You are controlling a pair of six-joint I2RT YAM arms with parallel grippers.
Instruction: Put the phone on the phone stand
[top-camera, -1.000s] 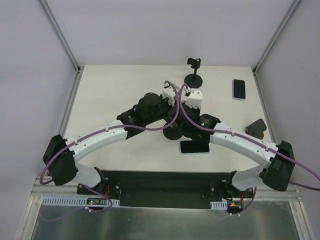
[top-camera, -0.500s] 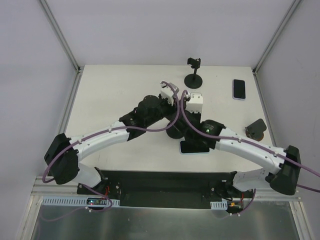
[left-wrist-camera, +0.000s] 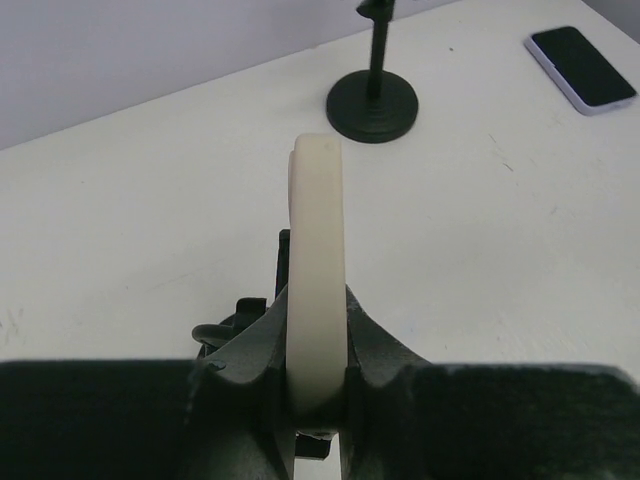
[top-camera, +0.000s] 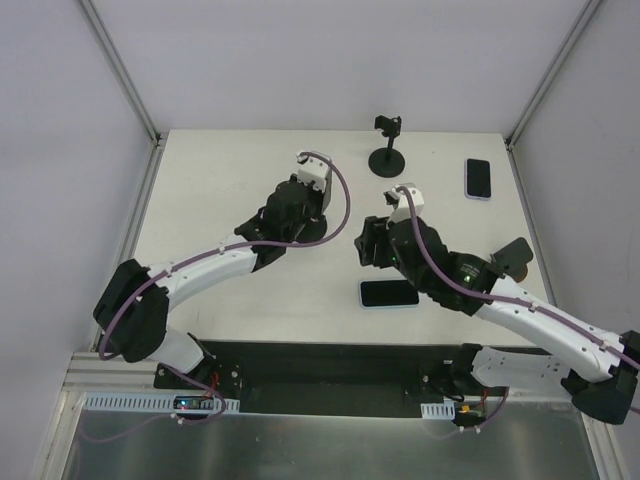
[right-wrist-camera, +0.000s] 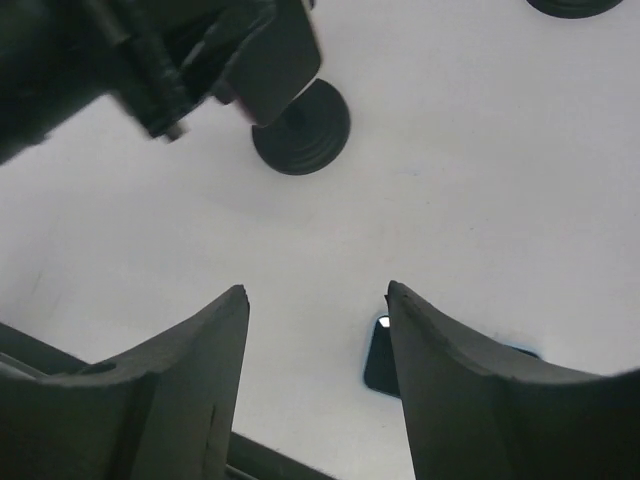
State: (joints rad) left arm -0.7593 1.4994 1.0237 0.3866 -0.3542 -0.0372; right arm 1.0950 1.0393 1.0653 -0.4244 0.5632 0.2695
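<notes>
My left gripper is shut on a cream-edged phone, seen edge-on and upright. In the right wrist view a dark flat plate hangs from that gripper over a phone stand's round black base. Whether the phone sits in this stand is hidden. From above, the left gripper covers both. My right gripper is open and empty, apart from them at the table's middle. A second pole stand stands at the back, also ahead in the left wrist view.
A dark phone lies flat near the front, just beside my right arm, its corner showing by the right finger. Another phone lies at the far right. A black wedge stand sits at the right edge.
The two grippers, close together at the centre before, have parted. The right one opened and rose a little. The left one moved up-left, still shut.
</notes>
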